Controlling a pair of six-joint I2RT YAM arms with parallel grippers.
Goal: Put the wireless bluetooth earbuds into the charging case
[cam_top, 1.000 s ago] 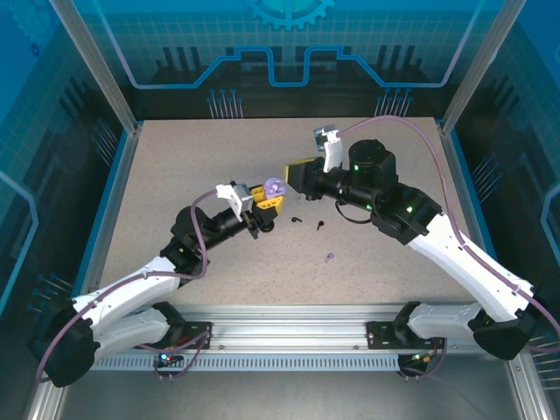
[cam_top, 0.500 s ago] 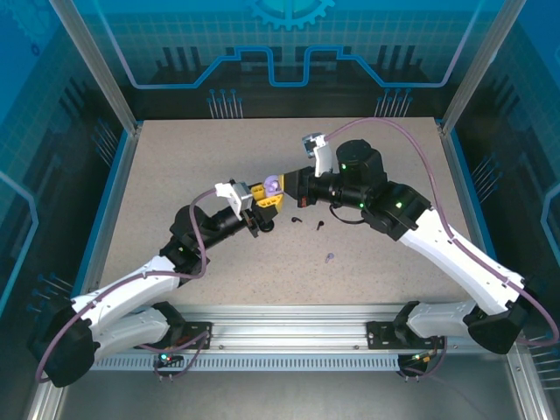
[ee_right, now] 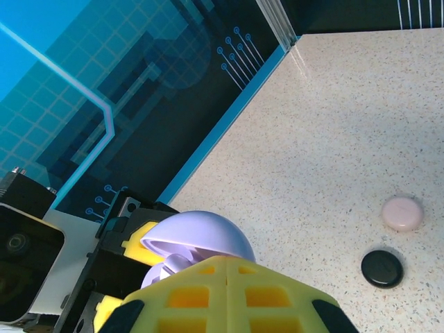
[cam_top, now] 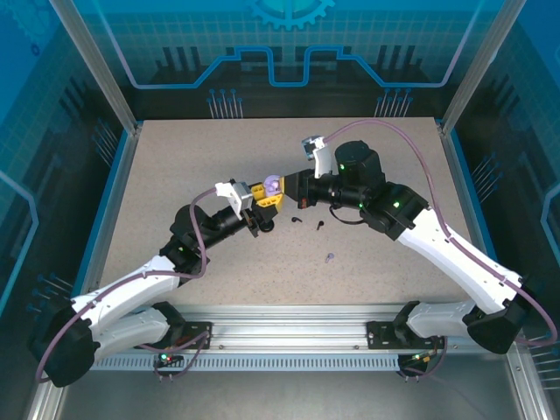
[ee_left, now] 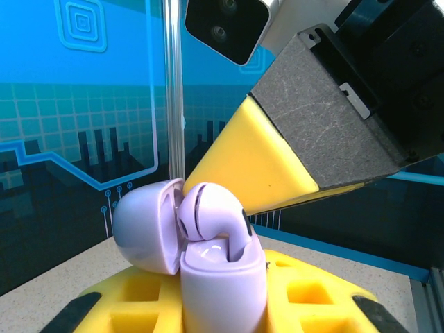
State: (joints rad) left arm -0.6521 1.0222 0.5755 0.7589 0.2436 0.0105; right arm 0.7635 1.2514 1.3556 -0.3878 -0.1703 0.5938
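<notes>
Lavender earbud (ee_left: 216, 216) is seated in the open lavender case (ee_left: 223, 286), which is clamped by the left tool (cam_top: 265, 199). Closure of the right tool (cam_top: 293, 185), just beyond the case, is nearly complete. Black earbuds (cam_top: 318, 224) lie unplaced on the surface (cam_top: 175, 157) near the right tool.

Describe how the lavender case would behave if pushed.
The case looks smooth and glossy, so it may slip in the left gripper holding it. Its open lid is hinged and would likely swing shut under a nudge. Being rounded, it would probably roll if dropped.
</notes>
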